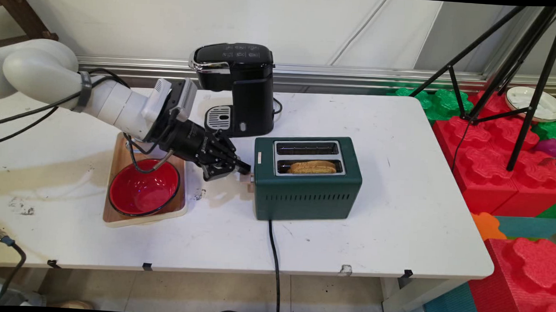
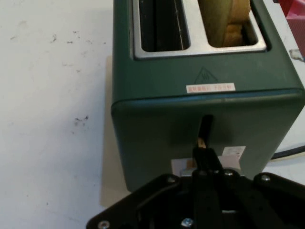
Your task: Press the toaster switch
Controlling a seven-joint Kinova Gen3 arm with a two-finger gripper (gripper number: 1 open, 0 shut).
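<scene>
Black pincer (image 1: 242, 169) with fingers pressed together on the boxy green metal toaster's (image 1: 307, 195) pale lever (image 2: 206, 164), glossy red bowl (image 1: 144, 192) on wooden tray (image 1: 116, 214) to its left, black coffee machine (image 1: 239, 86) beside.

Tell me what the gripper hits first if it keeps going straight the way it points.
The gripper points at the green toaster's end face. Its closed fingertips sit at the lever slot, seemingly touching already, so the toaster comes first.
</scene>
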